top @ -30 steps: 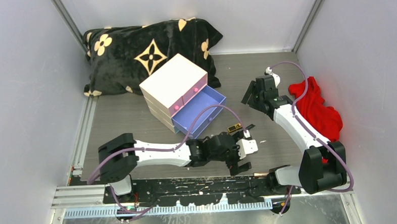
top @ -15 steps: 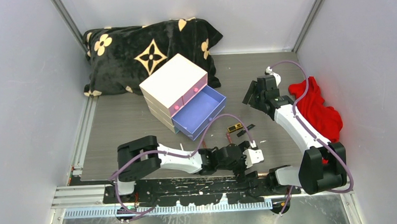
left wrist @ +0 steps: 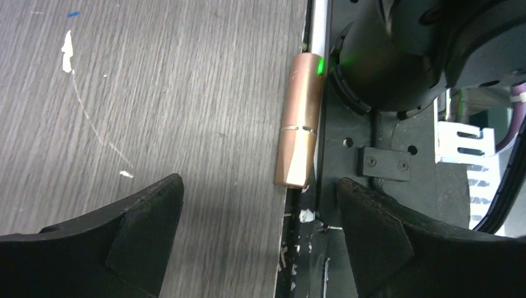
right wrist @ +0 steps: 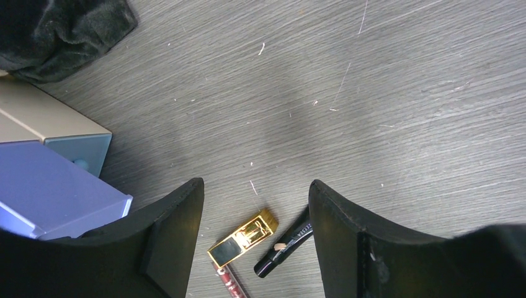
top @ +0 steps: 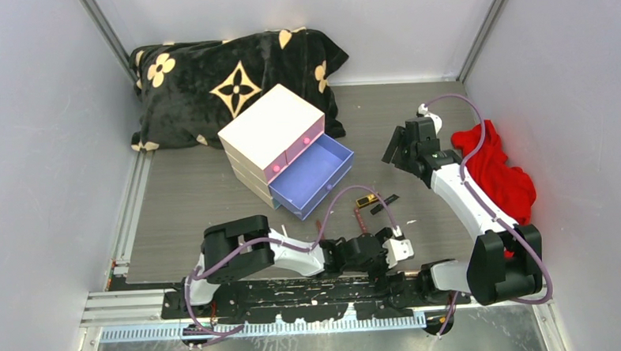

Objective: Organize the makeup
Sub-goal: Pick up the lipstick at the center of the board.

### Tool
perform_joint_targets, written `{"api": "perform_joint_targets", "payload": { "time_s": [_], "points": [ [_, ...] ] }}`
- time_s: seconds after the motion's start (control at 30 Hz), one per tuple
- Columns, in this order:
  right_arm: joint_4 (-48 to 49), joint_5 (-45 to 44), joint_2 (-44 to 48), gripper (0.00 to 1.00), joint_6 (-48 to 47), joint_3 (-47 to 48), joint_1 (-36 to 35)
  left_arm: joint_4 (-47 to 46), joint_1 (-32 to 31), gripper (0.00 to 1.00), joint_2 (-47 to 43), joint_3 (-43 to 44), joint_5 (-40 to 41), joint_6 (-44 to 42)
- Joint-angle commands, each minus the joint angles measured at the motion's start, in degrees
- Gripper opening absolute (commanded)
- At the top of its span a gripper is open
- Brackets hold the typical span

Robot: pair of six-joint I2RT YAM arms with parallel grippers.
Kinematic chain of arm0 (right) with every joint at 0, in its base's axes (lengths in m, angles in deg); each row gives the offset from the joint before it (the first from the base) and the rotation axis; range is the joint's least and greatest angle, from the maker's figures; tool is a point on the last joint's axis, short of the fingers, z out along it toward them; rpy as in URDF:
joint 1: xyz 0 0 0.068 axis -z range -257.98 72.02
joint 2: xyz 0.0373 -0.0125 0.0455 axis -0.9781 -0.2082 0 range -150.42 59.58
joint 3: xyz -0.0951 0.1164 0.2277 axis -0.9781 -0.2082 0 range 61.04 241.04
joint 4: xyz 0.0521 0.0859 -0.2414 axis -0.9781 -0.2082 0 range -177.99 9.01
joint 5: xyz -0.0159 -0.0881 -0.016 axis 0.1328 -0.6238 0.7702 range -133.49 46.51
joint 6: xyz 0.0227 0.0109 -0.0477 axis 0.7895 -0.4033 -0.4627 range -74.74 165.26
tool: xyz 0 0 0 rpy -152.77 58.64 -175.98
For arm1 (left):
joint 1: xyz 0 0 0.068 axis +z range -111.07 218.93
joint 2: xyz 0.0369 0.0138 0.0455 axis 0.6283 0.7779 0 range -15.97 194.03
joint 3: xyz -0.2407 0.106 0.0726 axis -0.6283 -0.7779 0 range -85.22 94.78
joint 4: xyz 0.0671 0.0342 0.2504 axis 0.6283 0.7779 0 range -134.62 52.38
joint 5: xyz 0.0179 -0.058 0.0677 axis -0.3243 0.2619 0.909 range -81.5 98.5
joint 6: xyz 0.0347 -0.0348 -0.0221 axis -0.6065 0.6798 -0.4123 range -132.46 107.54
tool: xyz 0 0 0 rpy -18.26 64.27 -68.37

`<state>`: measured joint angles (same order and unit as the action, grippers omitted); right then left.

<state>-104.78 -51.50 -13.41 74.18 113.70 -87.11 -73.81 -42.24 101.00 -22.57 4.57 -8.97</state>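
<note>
We are logging one gold tube (left wrist: pixel 299 121), lying lengthwise at the near edge of the worktop (top: pixel 190 196) and pressing against the black base rail (left wrist: pixel 347 161). The left jaws are hanging wide over it, one finger (left wrist: pixel 146 217) over the wood grain and the other (left wrist: pixel 372 217) over the rail, gripping nothing. We are logging three further makeup items clustering mid-worktop, near the front of the drawer box (top: pixel 272 137): a black-gold case (right wrist: pixel 243 238), a black stick (right wrist: pixel 284 248) just beside it, and a red-brown pencil (right wrist: pixel 228 280) running off the lower edge of the right wrist view. The right jaws are hovering clear of these, standing wide and holding nothing, with the three items showing low between the fingers. The box's blue drawer (top: pixel 315 171) is standing pulled out. A black patterned pillow (top: pixel 232 76) is lying behind the box, and a red cloth (top: pixel 501 167) is lying by the right wall.
</note>
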Motion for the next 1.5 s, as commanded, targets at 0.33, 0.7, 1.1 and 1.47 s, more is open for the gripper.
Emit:
{"api": "perform_joint_targets", "payload": {
  "time_s": [0.33,0.7,1.1,1.47],
  "points": [
    [1.84,0.63,1.1,0.68,-1.72,1.13,1.37,-4.68,-0.31,0.93,3.1,5.06,-2.8,0.44],
    [1.82,0.88,1.8,0.68,-1.98,0.51,2.17,-5.02,0.42,0.89,6.8,6.83,-5.15,1.82],
    [1.98,1.5,2.78,0.68,-1.88,0.15,2.41,-2.52,1.18,0.33,6.8,6.68,-6.79,1.9],
    [1.97,1.86,3.79,0.68,-1.86,-0.03,2.36,-2.0,2.09,0.28,8.86,7.48,-10.88,3.3]
  ]
}}
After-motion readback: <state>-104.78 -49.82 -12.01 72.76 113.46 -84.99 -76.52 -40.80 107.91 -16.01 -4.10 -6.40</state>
